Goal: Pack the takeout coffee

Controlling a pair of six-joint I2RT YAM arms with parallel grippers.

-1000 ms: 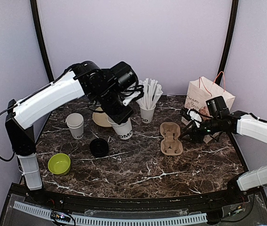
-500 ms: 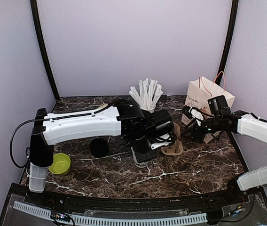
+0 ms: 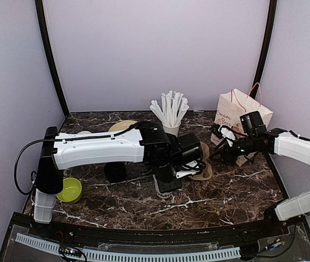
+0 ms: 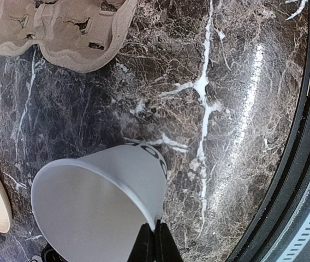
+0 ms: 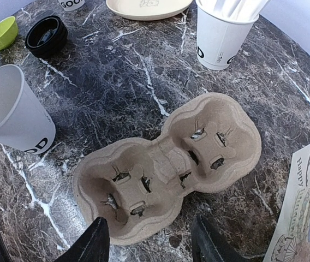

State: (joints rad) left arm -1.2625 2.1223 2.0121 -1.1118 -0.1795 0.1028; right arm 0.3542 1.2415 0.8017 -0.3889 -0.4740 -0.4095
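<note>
**Dark marble table with white veins** (image 3: 228, 188): bare surface runs from the centre items to the black front rail.

**Left arm** (image 3: 95, 150): stretched low and nearly level from the left edge to table centre.

**Right arm** (image 3: 302, 150): reaches inward from the right, in front of the white paper bag with red handles (image 3: 237, 112) at the right rear edge.

**Two-pocket brown pulp cup carrier** (image 5: 166, 164): lies flat at centre right.

**Right gripper** (image 5: 148, 232): fingers spread, poised at the carrier's near edge. Contact cannot be determined.

**Open-topped white paper cup with black lettering** (image 4: 95, 213): tilted, near the carrier, with a strip of bare marble between them.

**Left gripper** (image 4: 149, 244): fingers pressed together, pinching the cup's rim.

**Round black plastic lids** (image 3: 114, 171) and **lime-green bowl** (image 3: 69, 190): on the left side of the table, well apart from the carrier.
</note>
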